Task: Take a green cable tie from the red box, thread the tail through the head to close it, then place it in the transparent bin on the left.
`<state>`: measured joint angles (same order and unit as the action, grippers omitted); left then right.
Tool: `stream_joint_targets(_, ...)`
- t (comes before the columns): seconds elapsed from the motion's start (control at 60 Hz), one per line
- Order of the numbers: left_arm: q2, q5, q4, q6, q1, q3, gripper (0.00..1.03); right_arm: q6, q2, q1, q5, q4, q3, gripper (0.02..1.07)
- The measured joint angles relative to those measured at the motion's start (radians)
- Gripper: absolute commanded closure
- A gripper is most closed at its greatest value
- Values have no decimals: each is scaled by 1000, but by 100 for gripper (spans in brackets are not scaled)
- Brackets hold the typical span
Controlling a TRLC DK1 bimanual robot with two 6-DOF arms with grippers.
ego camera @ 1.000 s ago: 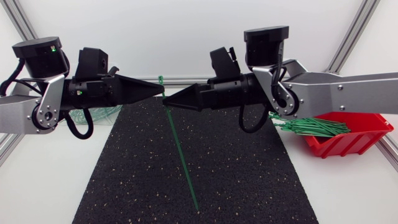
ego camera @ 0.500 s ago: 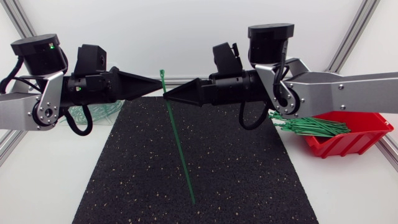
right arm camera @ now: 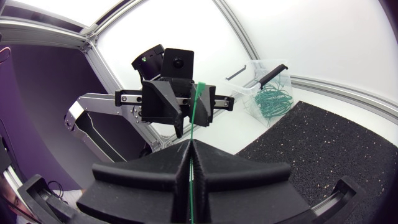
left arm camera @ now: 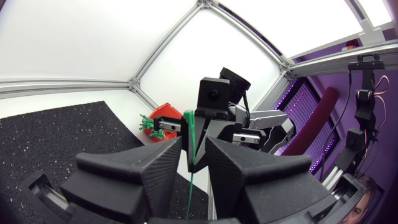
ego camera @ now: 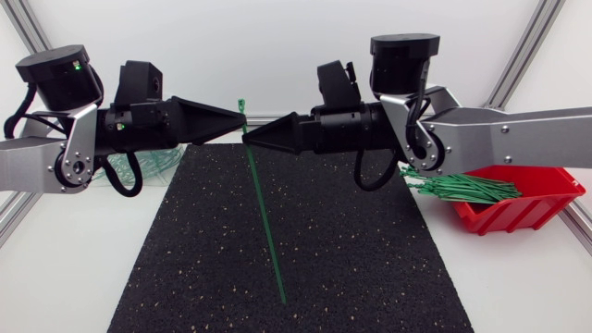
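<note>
The right gripper is clamped on the green cable tie just below its head, fingers pressed together on the strap, so the head stands just above the fingertips and the long tail slants down under them over the black mat. Facing it tip to tip, the left gripper has its fingers slightly apart, the tie's upper end in the gap between them. Beyond the right gripper's wrist lies the red box with more green ties, and beyond the left gripper's the transparent bin
</note>
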<state>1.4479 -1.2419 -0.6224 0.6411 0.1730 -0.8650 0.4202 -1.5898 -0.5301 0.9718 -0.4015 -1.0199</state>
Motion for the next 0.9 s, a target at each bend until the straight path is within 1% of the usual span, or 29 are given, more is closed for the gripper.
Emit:
stream_joint_targets(0.033,0,1,-3,7,0,0,78,0,-3,2,0,0,0,101)
stream_joint_targets(0.167,0,9,-8,20,0,0,79,4,-13,7,0,-8,0,101)
stream_joint_targets(0.517,0,16,-27,40,0,0,79,23,-15,9,0,-26,0,101)
stream_joint_targets(0.567,0,16,-27,40,0,0,82,23,-15,9,0,-26,0,101)
stream_joint_targets(0.667,0,18,-33,40,0,0,82,23,-16,8,0,-26,0,101)
stream_joint_targets(0.717,0,19,-34,40,0,0,85,23,-16,8,0,-26,0,101)
stream_joint_targets(0.9,6,20,-34,41,0,0,89,26,-17,8,0,-29,0,101)
